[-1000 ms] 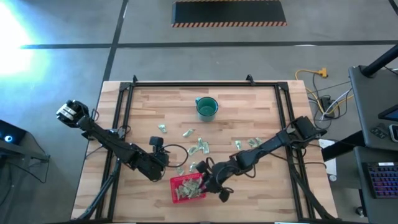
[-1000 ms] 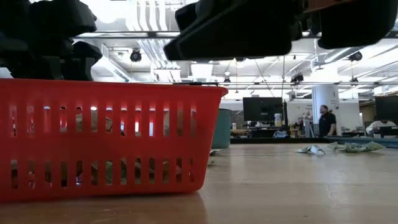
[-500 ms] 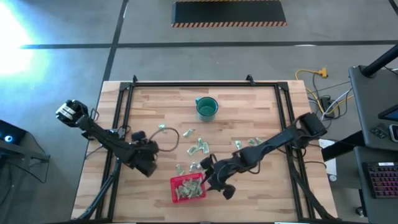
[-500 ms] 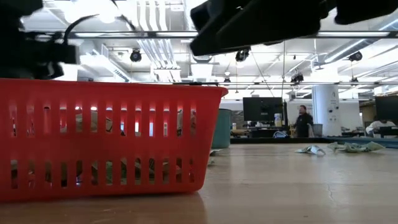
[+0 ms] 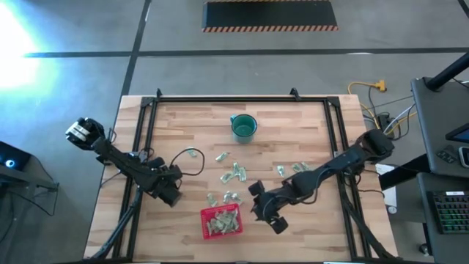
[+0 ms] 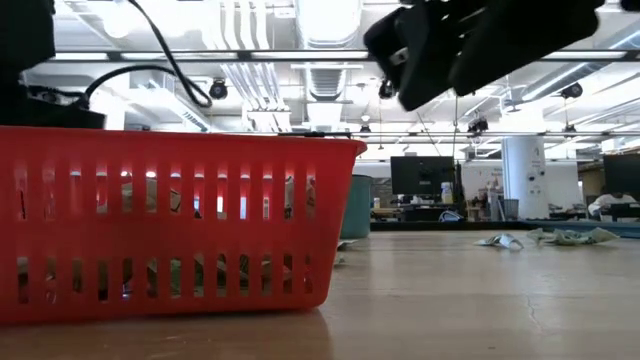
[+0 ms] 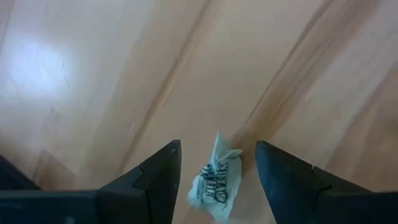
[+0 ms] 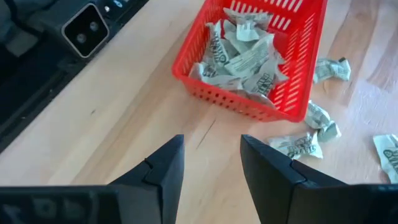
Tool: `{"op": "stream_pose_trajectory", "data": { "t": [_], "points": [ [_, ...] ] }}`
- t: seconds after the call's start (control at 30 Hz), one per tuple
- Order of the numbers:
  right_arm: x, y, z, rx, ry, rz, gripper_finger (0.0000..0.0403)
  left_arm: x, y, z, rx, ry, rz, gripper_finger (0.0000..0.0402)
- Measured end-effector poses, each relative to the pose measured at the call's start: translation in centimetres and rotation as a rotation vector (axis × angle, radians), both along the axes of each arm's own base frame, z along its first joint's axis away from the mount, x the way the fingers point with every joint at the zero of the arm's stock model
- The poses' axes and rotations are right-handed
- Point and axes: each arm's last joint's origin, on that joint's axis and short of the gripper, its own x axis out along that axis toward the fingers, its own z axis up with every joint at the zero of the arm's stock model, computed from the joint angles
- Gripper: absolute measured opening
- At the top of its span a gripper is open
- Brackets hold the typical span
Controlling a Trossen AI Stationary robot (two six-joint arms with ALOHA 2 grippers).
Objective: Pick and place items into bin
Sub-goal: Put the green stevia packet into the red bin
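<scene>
Packets fill much of the red bin (image 8: 249,53) near the table's (image 5: 308,117) front edge, but about a dozen packets (image 5: 233,173) lie scattered at mid-table, so the job looks roughly half done. Left gripper (image 7: 217,168) hovers at the left over one packet (image 7: 216,180), jaws open either side of it, gripping nothing; its long axis runs along the gap. Right gripper (image 8: 210,165) sits just right of the bin, jaws open and empty.
</scene>
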Motion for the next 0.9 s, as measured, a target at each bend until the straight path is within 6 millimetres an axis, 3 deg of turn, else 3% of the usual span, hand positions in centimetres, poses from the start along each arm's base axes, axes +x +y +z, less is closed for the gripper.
{"op": "stream_pose_trajectory", "data": {
  "t": [0.33, 0.73, 0.9],
  "points": [
    [-2.2, 1.4, 1.3, -0.078, -0.027, -0.034, 0.0146, -0.7, 0.3, -0.9, -0.019, 0.023, 0.016, 0.0174],
    [-4.6, 1.6, 1.8, -0.232, 0.006, -0.205, 0.0108, -0.4, 0.2, -0.6, -0.052, -0.006, -0.070, 0.0012],
    [-6.2, 0.6, 2.0, -0.353, 0.039, -0.412, 0.0090, -0.3, 0.1, -0.2, -0.047, -0.034, -0.091, 0.0009]
  ]
}}
